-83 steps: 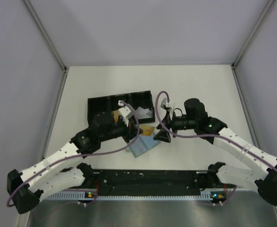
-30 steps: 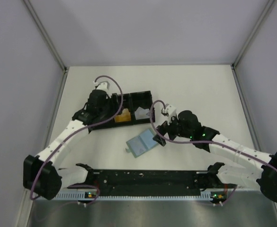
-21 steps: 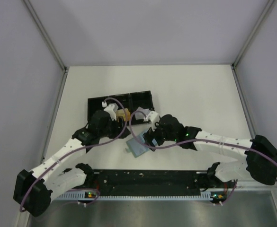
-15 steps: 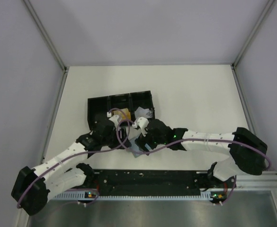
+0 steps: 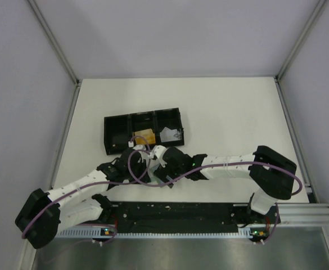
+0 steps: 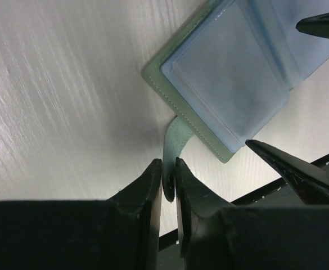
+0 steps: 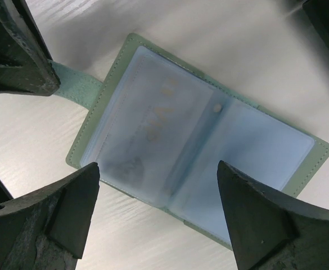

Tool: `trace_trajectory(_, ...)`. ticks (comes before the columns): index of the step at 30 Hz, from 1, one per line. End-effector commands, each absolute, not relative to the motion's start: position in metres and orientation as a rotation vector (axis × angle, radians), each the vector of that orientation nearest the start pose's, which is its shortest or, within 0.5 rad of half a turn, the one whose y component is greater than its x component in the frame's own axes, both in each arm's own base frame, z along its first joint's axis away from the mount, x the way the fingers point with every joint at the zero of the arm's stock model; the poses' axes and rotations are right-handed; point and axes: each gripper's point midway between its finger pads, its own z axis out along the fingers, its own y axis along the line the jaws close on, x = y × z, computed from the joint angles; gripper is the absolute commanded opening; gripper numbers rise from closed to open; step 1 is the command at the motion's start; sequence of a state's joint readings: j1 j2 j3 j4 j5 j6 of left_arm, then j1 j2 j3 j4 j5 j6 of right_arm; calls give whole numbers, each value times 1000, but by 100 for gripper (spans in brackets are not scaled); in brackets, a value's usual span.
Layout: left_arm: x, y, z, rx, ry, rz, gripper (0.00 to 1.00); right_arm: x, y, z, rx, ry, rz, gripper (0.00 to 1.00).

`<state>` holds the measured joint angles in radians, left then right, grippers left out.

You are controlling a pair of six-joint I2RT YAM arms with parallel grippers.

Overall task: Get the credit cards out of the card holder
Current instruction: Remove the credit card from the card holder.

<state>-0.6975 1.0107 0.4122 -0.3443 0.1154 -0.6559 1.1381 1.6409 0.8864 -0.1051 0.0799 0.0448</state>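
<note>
The holder (image 7: 192,152) lies open on the table (image 7: 209,34); from above it is hidden beneath both wrists. Its tab (image 6: 174,138) is pinched by the closed left fingers (image 6: 157,175). The right fingers (image 7: 68,208) are spread wide over it. Pocket contents are blurred.

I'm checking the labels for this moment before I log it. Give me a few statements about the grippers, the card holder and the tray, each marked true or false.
1. The left gripper is shut on the tab of the card holder. True.
2. The right gripper is shut on a card. False: it is open, with its fingers spread to either side of the card holder.
3. The card holder lies unfolded on the table, both panels showing. True.
4. The black tray holds nothing. False: an orange card lies in its middle compartment and a silvery card in its right one.
</note>
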Motion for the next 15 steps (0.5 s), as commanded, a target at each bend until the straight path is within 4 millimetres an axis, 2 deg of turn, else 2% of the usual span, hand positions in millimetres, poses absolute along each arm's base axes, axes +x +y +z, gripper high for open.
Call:
trace_trajectory(1,153,-195,35,135,2598,-703,16,180,374,53,-1236,2069,455,84)
trace_trajectory(6,153,-195,35,139,2599,-707,1,178,380,53,-1241,2068,469,84)
trace_trajectory(15,152,-197,36,150,2599,-718,0,184,382,51,-1207,2076,441,84)
